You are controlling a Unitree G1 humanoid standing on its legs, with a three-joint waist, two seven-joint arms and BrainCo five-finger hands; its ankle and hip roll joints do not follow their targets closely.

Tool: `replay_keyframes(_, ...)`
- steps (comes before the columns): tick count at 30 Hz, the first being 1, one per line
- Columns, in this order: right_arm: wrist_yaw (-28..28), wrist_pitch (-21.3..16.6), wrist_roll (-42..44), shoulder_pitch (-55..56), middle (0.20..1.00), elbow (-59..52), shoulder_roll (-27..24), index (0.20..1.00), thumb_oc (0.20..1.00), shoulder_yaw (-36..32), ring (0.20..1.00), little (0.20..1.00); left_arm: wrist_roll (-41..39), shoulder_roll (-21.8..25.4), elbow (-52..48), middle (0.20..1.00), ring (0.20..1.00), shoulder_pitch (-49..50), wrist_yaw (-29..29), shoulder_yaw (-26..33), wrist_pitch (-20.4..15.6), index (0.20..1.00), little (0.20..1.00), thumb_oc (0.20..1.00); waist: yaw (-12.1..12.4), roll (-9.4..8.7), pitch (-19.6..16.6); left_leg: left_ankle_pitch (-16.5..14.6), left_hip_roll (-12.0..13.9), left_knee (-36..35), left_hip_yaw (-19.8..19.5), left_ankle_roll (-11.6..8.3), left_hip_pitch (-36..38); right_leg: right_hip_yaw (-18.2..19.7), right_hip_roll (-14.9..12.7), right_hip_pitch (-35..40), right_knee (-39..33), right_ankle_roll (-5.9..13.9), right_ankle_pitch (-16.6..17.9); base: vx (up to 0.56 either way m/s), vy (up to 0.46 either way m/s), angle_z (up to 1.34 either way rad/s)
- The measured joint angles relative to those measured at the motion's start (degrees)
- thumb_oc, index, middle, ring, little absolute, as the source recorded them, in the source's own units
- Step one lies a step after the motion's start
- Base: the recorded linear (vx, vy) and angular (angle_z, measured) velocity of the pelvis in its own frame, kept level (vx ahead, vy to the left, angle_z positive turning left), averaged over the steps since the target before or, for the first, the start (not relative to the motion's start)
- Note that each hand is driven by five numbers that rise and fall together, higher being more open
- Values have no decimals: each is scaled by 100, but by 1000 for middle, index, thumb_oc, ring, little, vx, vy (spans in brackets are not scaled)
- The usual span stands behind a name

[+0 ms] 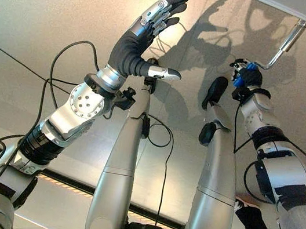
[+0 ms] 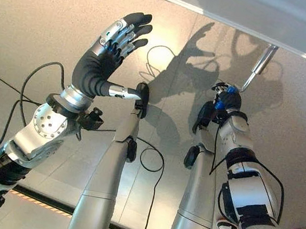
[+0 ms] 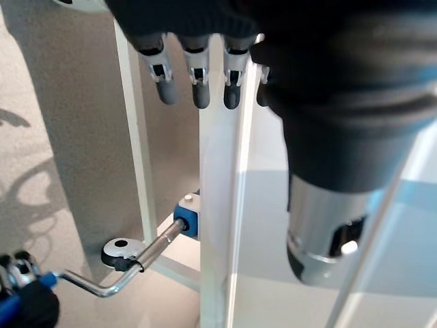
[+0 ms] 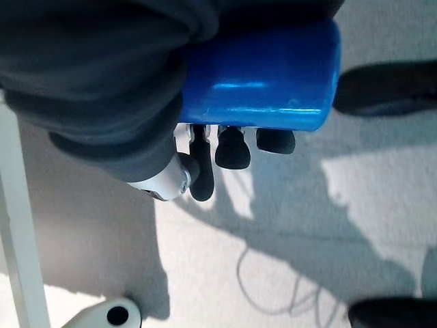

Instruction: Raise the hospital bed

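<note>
Crank handle (image 4: 263,78) in blue is sitting clamped inside the right hand's (image 1: 246,77) curled fingers, while the left hand (image 1: 149,29) is hovering, fingers spread.

A pale speckled floor (image 1: 53,9) carries the white bed frame (image 3: 217,205).

Bright light, hard floor (image 1: 53,9) shadows; fingers perhaps blurred.

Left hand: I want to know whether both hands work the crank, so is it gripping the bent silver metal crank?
No, the left hand is raised with straight fingers, holding nothing, while the right hand grips the bent silver metal crank by its blue handle.
</note>
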Motion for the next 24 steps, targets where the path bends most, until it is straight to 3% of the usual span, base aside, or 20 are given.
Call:
replay_keyframes(8,-376,-311,26,1271,200,-1411,-307,200,200,-552,200,200,18,94,-46,1000,1000,204,-12,298,-26,1000,1000,1000,-89,-10,9,-90,0,-45,255,132,322,265,66,319,-348,131,177,-9,-24,-11)
replay_keyframes(14,-526,-710,-60,2441,200,-3260,-18,200,200,-874,200,200,24,39,-161,1000,1000,727,-16,811,-33,1000,1000,1000,-581,-20,14,-120,45,-200,409,187,651,396,151,648,-653,193,323,-4,-30,-12)
replay_keyframes(18,-548,-774,-159,2755,200,-3666,26,200,200,-875,200,200,25,23,-167,1000,1000,868,-34,857,-33,1000,1000,1000,-631,-31,10,-121,89,-270,422,182,793,412,210,797,-756,193,341,-4,-33,-5)
replay_keyframes(24,-718,-779,-594,3576,200,-5158,94,200,200,-955,200,200,45,4,-225,1000,1000,1121,-102,1273,-36,1000,1000,1000,-807,-141,21,-124,110,-355,500,187,877,450,242,883,-915,208,415,-2,-30,-5)
